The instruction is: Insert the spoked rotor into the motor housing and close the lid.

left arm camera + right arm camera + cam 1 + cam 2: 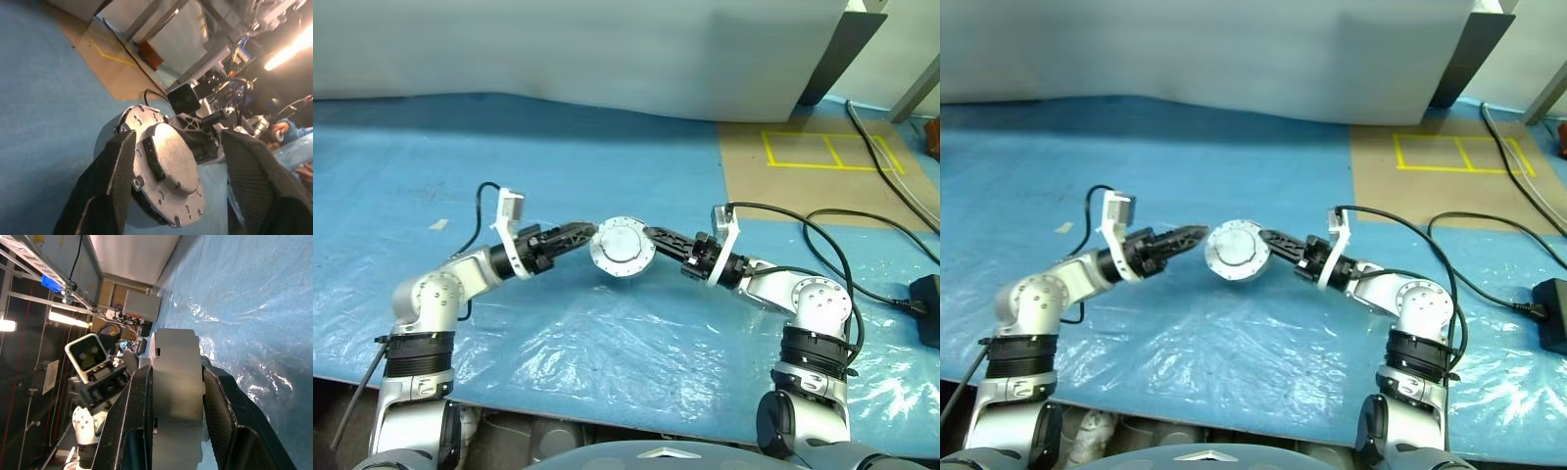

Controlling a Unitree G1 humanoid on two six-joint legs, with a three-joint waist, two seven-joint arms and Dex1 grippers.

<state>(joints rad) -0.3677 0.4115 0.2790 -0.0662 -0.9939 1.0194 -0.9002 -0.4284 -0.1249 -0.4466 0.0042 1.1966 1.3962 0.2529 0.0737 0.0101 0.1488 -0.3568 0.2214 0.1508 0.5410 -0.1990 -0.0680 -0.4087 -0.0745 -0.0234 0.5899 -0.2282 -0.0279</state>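
Holding the motor housing up between my two arms, I keep it clear of the blue plastic-covered worktop, its smooth grey round face turned toward my head camera. My right gripper reaches in from the right, roughly level and angled toward my left, its two black fingers clamped on the flat faces of the closed silver case, one on each side. My left gripper comes in from the opposite side, forearm raised from a bent elbow, pointing toward my right. Its fingers stand wide apart, one close against the rim of the case, the other well off it. From my left wrist, the case shows a round flange with small holes and a raised centre disc. Both elbows sit low and outward, wrists meeting near the middle of the worktop.
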